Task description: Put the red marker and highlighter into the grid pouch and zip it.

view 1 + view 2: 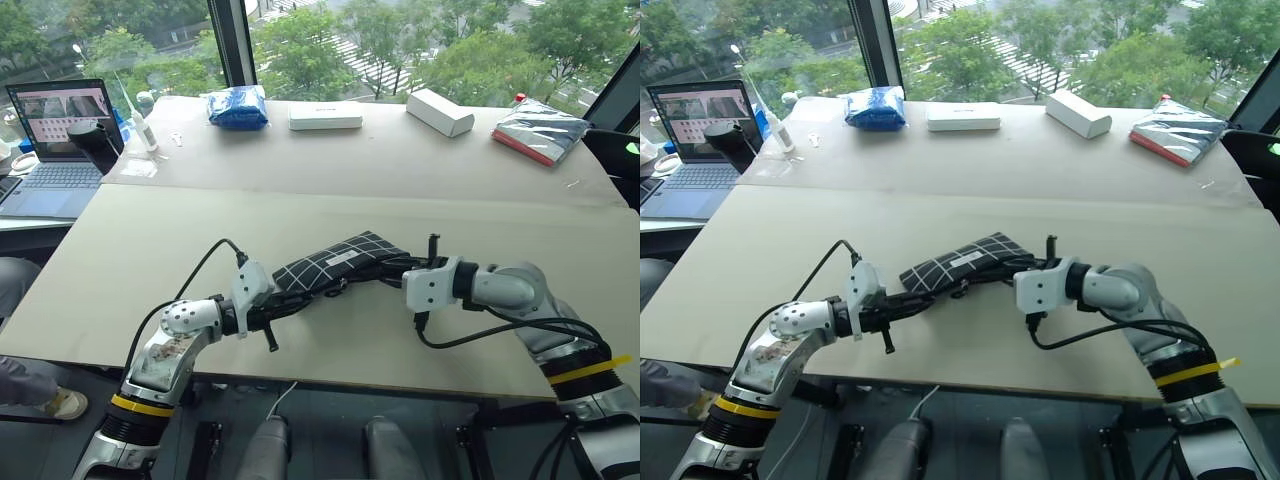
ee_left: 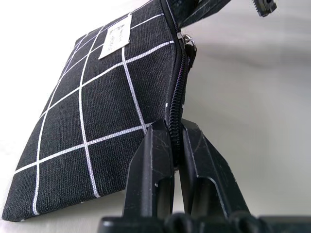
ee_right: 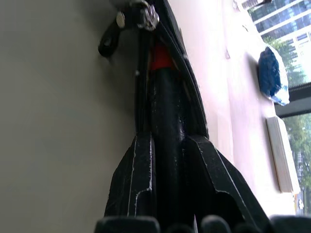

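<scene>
The grid pouch (image 1: pixel 335 262) sits near the front-middle of the table (image 1: pixel 300 210), held between both arms, tilted w/ its label side up. Left gripper (image 2: pixel 176 145) is pinched tight on the pouch's zipper edge at the near corner, fingers (image 2: pixel 150 165) clamped either side of the zip teeth (no gap visible). Right gripper (image 3: pixel 167 141) is narrowly closed on a dark barrel w/ a red end, the red marker (image 3: pixel 160 58), which pokes into the pouch's open mouth between the zipper edges; the zipper pull strap (image 3: pixel 111 39) hangs just beside it. Highlighter: can't tell where it is.

Farther back along the window edge: blue bundle (image 1: pixel 237 106), a flat white box (image 1: pixel 325 117), another white box (image 1: pixel 440 111), a silver-and-red packet (image 1: pixel 540 131). Laptop (image 1: pixel 62 130) stands off to the robot's left, beside the table.
</scene>
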Robot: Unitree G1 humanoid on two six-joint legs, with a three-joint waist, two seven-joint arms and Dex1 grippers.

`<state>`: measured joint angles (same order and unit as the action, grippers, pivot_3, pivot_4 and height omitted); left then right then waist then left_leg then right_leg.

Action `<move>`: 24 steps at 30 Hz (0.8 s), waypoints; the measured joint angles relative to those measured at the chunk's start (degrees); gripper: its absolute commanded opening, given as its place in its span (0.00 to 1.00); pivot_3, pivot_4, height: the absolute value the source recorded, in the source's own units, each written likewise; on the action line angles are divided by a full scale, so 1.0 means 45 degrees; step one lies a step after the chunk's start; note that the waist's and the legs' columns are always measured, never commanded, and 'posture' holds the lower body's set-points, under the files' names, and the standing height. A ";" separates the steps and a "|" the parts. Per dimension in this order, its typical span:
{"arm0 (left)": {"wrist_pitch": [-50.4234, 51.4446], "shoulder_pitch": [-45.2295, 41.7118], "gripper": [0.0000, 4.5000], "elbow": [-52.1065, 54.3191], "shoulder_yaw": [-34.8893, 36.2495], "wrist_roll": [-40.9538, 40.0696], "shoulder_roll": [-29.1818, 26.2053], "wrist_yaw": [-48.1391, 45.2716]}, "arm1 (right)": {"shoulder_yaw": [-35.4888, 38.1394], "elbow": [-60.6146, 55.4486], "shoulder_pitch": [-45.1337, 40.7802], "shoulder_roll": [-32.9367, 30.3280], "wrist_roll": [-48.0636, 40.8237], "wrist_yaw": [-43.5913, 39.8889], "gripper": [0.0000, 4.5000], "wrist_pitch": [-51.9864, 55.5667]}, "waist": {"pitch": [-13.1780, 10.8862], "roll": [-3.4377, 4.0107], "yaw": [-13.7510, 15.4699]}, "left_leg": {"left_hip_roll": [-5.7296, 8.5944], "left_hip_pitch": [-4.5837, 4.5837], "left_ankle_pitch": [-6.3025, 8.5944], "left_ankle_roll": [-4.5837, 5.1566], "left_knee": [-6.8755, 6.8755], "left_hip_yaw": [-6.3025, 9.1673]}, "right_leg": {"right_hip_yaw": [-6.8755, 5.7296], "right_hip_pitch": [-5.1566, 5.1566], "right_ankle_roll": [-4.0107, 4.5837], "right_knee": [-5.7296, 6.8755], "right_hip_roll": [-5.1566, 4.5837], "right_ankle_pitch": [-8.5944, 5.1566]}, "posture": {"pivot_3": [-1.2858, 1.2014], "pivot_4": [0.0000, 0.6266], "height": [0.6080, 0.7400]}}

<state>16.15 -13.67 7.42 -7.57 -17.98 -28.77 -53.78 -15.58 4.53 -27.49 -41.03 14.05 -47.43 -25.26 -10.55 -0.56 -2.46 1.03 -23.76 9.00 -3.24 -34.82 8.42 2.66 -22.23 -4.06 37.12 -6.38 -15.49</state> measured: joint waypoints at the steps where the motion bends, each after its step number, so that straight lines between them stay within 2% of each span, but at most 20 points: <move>1: -0.0002 0.0007 0.00 -0.0009 -0.0015 0.0003 -0.0010 -0.0036 | -0.0183 0.0173 -0.0222 0.0158 0.0170 0.0017 0.12 -0.0164 | 0.0000 0.0000 0.0000 | 0.0000 0.0001 0.0000 0.0000 0.0000 0.0000 | 0.0000 0.0000 0.0000 0.0003 0.0000 0.0000 | 0.52 0.24 1.00; 5: -0.0049 -0.0014 0.00 -0.0002 -0.0027 0.0002 -0.0001 -0.0072 | -0.0780 0.1202 -0.1265 0.0893 0.1015 0.0406 0.12 -0.0768 | 0.0000 0.0000 -0.0036 | -0.0001 0.0009 -0.0001 -0.0002 0.0005 0.0000 | 0.0000 -0.0001 0.0004 0.0007 0.0003 0.0002 | 0.52 0.24 1.00; 7: -0.0089 -0.0014 0.00 -0.0002 -0.0022 -0.0001 -0.0004 -0.0073 | -0.0957 0.1737 -0.1647 0.1219 0.1338 0.0612 0.34 -0.1011 | 0.0000 0.0000 -0.0031 | -0.0001 0.0008 -0.0001 -0.0002 0.0008 0.0001 | 0.0000 -0.0002 0.0027 0.0006 0.0003 0.0015 | 0.52 0.24 1.00; 8: -0.0111 -0.0014 0.00 0.0001 -0.0020 -0.0001 -0.0003 -0.0070 | -0.0982 0.1953 -0.1799 0.1401 0.1369 0.0631 0.38 -0.1016 | 0.0000 0.0000 -0.0033 | -0.0001 0.0008 -0.0002 -0.0002 0.0008 0.0001 | 0.0000 -0.0002 0.0035 0.0006 0.0002 0.0020 | 0.52 0.24 1.00; 13: -0.0193 0.0039 0.00 0.0007 -0.0012 -0.0006 -0.0002 -0.0023 | -0.0964 0.2233 -0.2047 0.1647 0.1358 0.0852 0.77 -0.0987 | 0.0000 0.0000 0.0003 | 0.0000 0.0008 -0.0002 -0.0004 0.0003 0.0001 | 0.0000 0.0001 0.0044 0.0006 0.0002 0.0027 | 0.52 0.24 1.00; 17: -0.0200 0.0119 0.00 0.0089 -0.0013 -0.0008 0.0000 0.0049 | -0.0726 0.2640 -0.2101 0.1287 0.1326 0.1384 0.77 -0.1144 | 0.0000 0.0000 -0.0003 | 0.0000 0.0008 -0.0002 -0.0004 0.0005 0.0001 | 0.0000 -0.0001 0.0045 0.0008 0.0002 0.0027 | 0.52 0.24 1.00; 19: -0.0201 0.0120 0.00 0.0133 -0.0012 -0.0011 0.0000 0.0071 | -0.0331 0.2634 -0.2016 0.1084 0.0650 0.1220 0.77 -0.1159 | 0.0000 0.0000 -0.0005 | 0.0000 0.0007 -0.0002 -0.0004 0.0006 0.0001 | 0.0001 0.0000 0.0046 0.0007 0.0001 0.0028 | 0.52 0.24 1.00; 21: -0.0208 0.0115 0.00 0.0144 -0.0013 -0.0023 0.0004 0.0074 | 0.0490 0.1988 -0.1570 0.0900 -0.1206 0.0495 0.77 0.0110 | -0.0001 -0.0002 0.0013 | -0.0001 0.0005 -0.0002 -0.0003 0.0004 0.0003 | 0.0001 0.0007 0.0053 0.0006 0.0001 0.0032 | 0.52 0.24 1.00; 24: -0.0209 0.0108 0.00 0.0138 -0.0021 -0.0026 0.0014 0.0066 | 0.2121 0.0124 -0.0745 0.0175 -0.5356 -0.1152 0.77 0.4872 | -0.0001 -0.0001 0.0040 | 0.0000 -0.0001 -0.0002 -0.0002 -0.0004 0.0006 | 0.0002 0.0014 0.0066 0.0007 -0.0002 0.0040 | 0.52 0.24 1.00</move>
<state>15.21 -13.18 8.04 -7.67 -18.09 -28.70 -53.48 -6.03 5.09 -30.84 -40.24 -10.05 -52.61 -3.34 -10.55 -0.57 -2.28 1.03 -23.76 8.99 -3.25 -34.83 8.44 2.67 -22.16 -3.77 37.15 -6.39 -15.31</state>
